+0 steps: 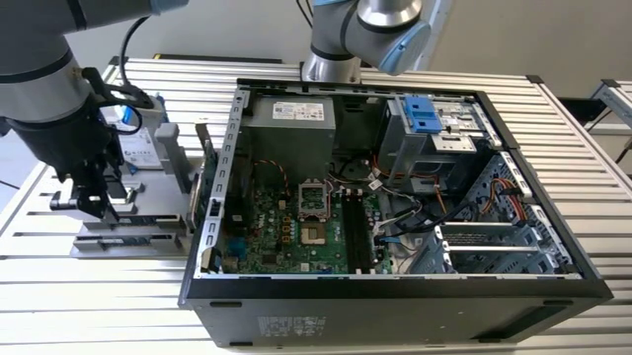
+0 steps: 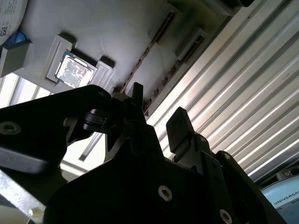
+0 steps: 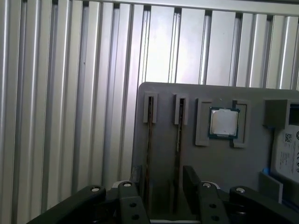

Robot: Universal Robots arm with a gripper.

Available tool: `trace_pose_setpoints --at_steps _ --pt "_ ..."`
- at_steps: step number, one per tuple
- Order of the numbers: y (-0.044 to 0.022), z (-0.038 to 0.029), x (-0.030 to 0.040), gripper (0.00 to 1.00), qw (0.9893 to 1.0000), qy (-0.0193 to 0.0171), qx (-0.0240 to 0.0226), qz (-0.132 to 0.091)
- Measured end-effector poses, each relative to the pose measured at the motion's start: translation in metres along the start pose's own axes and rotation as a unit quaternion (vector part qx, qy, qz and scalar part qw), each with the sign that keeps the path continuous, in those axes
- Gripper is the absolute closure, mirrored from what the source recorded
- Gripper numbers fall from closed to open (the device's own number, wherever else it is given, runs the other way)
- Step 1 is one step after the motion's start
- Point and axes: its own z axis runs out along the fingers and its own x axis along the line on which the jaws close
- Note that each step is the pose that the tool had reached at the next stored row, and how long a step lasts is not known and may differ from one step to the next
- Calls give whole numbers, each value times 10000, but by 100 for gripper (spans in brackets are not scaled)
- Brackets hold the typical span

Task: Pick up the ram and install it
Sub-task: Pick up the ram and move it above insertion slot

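The slatted metal bench (image 3: 70,93) carried a grey holder tray (image 3: 215,168). Nearest in the first wrist view, the gripper (image 3: 159,181) hung spread open and empty over the ram (image 3: 149,140). The ram stood on edge in a slot, likely for easy grasping, its long axis running away toward the tray's far edge.

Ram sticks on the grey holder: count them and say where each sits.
2. Both stand on edge in adjacent slots of the grey holder: one ram stick beside the processor, the other ram stick nearer the holder's edge. None seems hidden.
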Motion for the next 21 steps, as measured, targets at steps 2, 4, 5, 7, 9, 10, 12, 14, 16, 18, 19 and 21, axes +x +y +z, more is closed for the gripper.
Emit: trace_pose_setpoints --at_steps 2,4,5,7,9,10,12,14,16,18,19,21 --pt "0 14 1 0 10000 -1 -7 0" --pt "0 27 2 0 10000 -1 -14 0" --pt "-1 34 2 0 10000 -1 -16 0" --pt "0 48 3 0 10000 -1 -23 0" --pt "-1 62 3 0 10000 -1 -27 0" --pt "-1 68 3 0 10000 -1 -29 0" --pt "-1 82 3 0 10000 -1 -33 0" --pt "-2 95 3 0 10000 -1 -37 0" --pt "-2 109 3 0 10000 -2 -40 0" --pt "-2 124 3 0 10000 -2 -41 0" --pt "-2 130 3 0 10000 -2 -42 0" --pt "-3 144 3 0 10000 -2 -42 0"
